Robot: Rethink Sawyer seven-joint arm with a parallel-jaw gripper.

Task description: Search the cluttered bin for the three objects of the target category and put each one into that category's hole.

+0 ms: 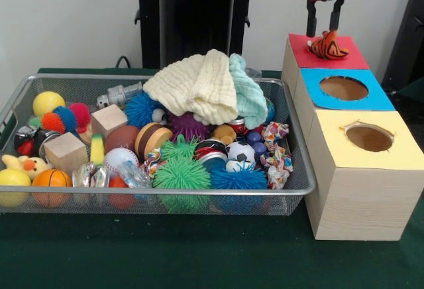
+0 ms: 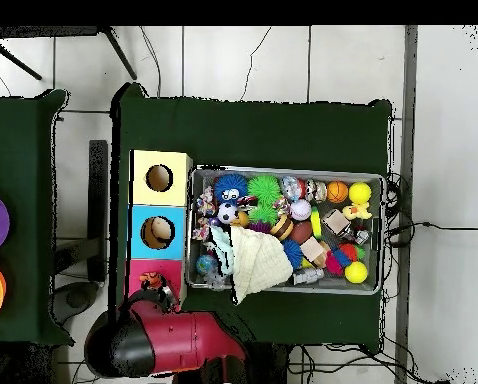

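Observation:
My gripper (image 1: 323, 29) hangs open over the far end of the pale wooden box, with its two black fingers apart. Just below them an orange black-striped stuffed toy (image 1: 328, 46) lies on the red surround (image 1: 350, 59) and hides the hole. The fingers straddle the toy's top without gripping it. The wire mesh bin (image 1: 165, 193) stands left of the box, packed with clutter. A yellow duckling (image 1: 20, 165) lies in its near left corner and also shows in the overhead view (image 2: 360, 211). In the overhead view my red arm (image 2: 173, 340) covers part of the red surround (image 2: 141, 270).
The blue-surround hole (image 1: 344, 88) and the yellow-surround hole (image 1: 369, 138) lie nearer on the same box. The bin holds a pale yellow cloth (image 1: 199, 83), a mint cloth (image 1: 248, 93), spiky puffer balls (image 1: 181, 173), wooden blocks (image 1: 65, 151) and smooth yellow balls (image 1: 48, 102).

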